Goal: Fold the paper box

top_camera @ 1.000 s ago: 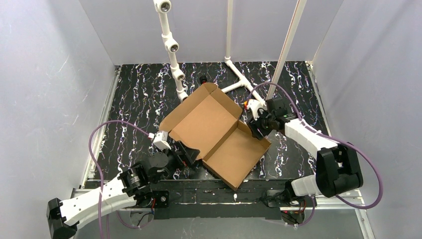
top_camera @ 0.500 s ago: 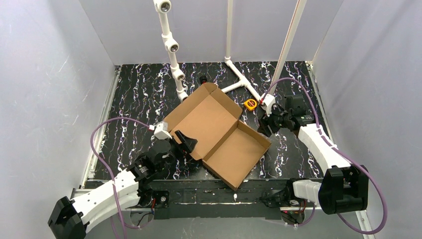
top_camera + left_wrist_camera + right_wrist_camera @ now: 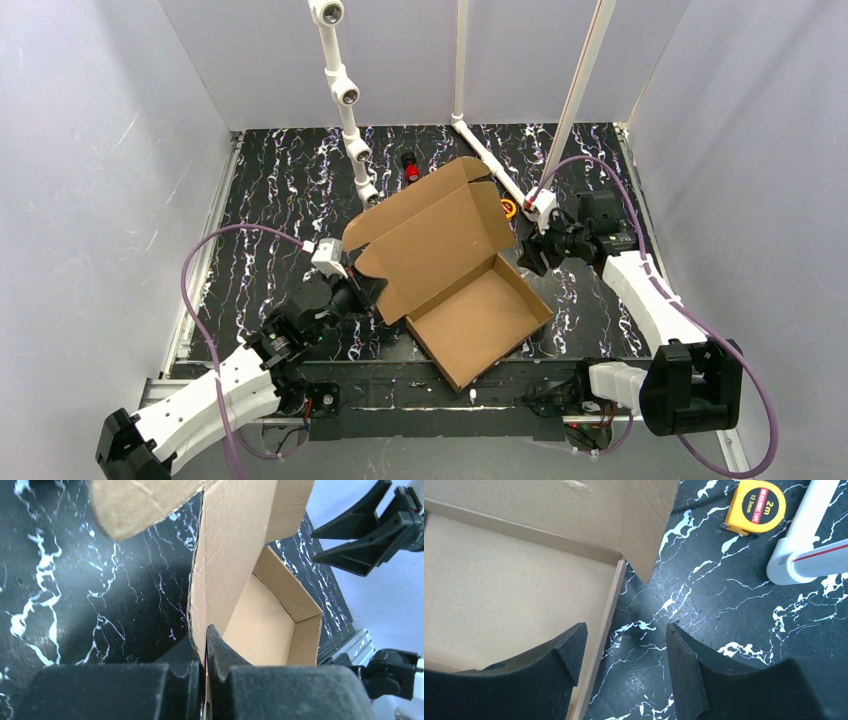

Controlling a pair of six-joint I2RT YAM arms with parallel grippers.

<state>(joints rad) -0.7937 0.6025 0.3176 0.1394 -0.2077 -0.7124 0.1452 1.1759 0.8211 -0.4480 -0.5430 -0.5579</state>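
Pinching lid edge of paper box (image 3: 470, 320) in left gripper (image 3: 204, 635), just clamped shut; tilting lid up from flat, starting closure. Leaving right gripper (image 3: 626, 627) parted, empty, near box wall.

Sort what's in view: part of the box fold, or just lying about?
Job: paper box; left gripper, shut on its raised panel; right gripper, open at the tray wall.
Lying about: yellow tape measure; small red item; white pipe frame.

Box lid (image 3: 440, 235) up in left jaws
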